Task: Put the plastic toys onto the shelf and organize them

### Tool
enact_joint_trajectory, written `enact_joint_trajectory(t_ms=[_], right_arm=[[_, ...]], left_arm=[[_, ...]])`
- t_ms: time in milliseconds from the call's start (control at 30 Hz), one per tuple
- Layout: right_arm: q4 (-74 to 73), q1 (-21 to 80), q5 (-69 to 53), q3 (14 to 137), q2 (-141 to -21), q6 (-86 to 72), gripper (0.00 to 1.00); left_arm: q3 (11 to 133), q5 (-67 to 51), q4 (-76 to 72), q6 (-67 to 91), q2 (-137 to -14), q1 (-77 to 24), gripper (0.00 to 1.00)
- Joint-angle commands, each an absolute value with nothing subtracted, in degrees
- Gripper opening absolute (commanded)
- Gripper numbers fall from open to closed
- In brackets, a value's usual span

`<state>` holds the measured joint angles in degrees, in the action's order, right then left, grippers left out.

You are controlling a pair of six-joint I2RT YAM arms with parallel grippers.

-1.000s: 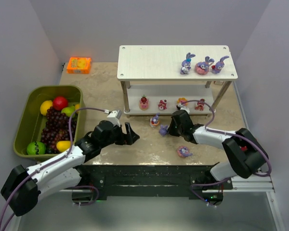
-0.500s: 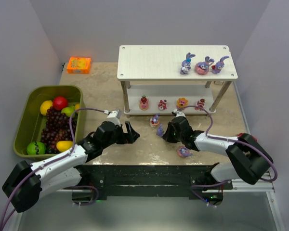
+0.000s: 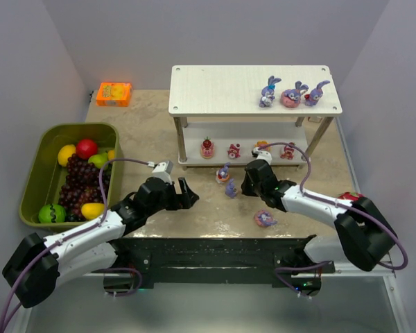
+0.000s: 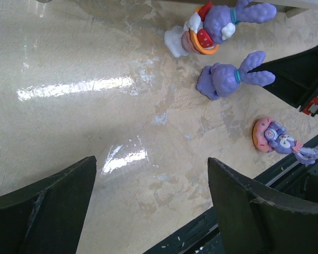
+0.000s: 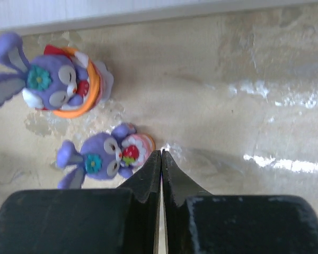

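One purple bunny (image 5: pixel 100 156) lies just left of the right gripper (image 5: pixel 160 154), fingers together and empty; probably light, rigid, slick: pinch torso, not ears.

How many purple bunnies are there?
6. Three stand on the shelf top: left bunny, middle bunny, right bunny. Three are on the table: back bunny, next bunny by the right pincer, front bunny. Others may be hidden.
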<state>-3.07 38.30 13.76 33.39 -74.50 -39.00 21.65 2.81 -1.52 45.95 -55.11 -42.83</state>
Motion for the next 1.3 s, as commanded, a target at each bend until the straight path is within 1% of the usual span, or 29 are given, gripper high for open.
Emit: enact_joint_trajectory(t_ms=[0, 67, 167, 267, 400, 467, 633, 767, 867, 967, 1033, 1067, 1133, 1167, 1200, 1267], right_arm=[[-0.3, 38.4, 15.9, 38.8, -80.5, -35.2, 0.04], [3.1, 38.3, 16.4, 39.7, -82.4, -34.7, 0.04], [4.2, 38.3, 17.7, 41.7, -85.5, -32.5, 0.03], [4.7, 38.4, 15.0, 43.0, -87.9, -31.3, 0.02], [6.2, 38.4, 12.0, 41.2, -88.5, -32.2, 0.02], [3.8, 38.4, 11.2, 40.4, -88.4, -34.1, 0.02], [0.2, 38.8, 8.5, 37.3, -85.6, -37.9, 0.01], [-2.5, 39.5, 7.4, 34.0, -80.2, -40.2, 0.01], [-0.9, 40.8, 5.3, 31.9, -76.7, -40.0, 0.02], [-0.3, 41.2, 4.3, 30.8, -73.0, -38.7, 0.06], [-1.0, 41.2, 5.6, 30.8, -71.1, -38.3, 0.08], [-2.9, 41.2, 8.2, 31.2, -70.6, -38.3, 0.1], [-4.1, 41.2, 9.6, 31.6, -69.1, -38.1, 0.16], [-5.1, 41.3, 10.0, 31.6, -68.6, -37.6, 0.2], [-5.5, 41.2, 10.7, 31.6, -68.0, -37.5, 0.31], [-6.0, 41.2, 10.4, 31.4, -66.4, -36.5, 0.42]], left_arm=[[21.1, 3.6, -2.4, 46.6, -54.1, -43.2, 0.89], [20.8, 3.3, -2.2, 46.5, -53.9, -43.1, 0.91], [20.7, 2.6, -2.1, 46.1, -53.8, -43.1, 0.91], [20.7, 2.2, -1.8, 45.6, -53.7, -43.2, 0.92], [20.3, 2.8, -1.5, 46.0, -53.4, -43.2, 0.93], [20.2, 2.8, -1.6, 46.0, -53.3, -43.2, 0.93], [20.2, 3.2, -1.6, 45.8, -53.7, -43.2, 0.93], [20.0, 3.5, -1.6, 45.9, -54.0, -43.2, 0.93], [20.1, 3.7, -1.5, 46.0, -54.2, -43.2, 0.93], [20.1, 3.8, -1.2, 46.0, -54.1, -43.2, 0.93], [20.2, 4.0, -0.9, 46.1, -53.8, -43.2, 0.93], [20.3, 4.2, -0.6, 46.1, -53.7, -43.2, 0.93], [20.7, 4.4, -0.1, 46.0, -53.2, -43.2, 0.93], [20.7, 4.7, -0.2, 46.0, -52.9, -43.2, 0.93], [21.0, 4.9, 2.0, 46.0, -52.6, -43.2, 0.93], [21.3, 5.4, 3.3, 45.8, -51.7, -43.2, 0.93]])
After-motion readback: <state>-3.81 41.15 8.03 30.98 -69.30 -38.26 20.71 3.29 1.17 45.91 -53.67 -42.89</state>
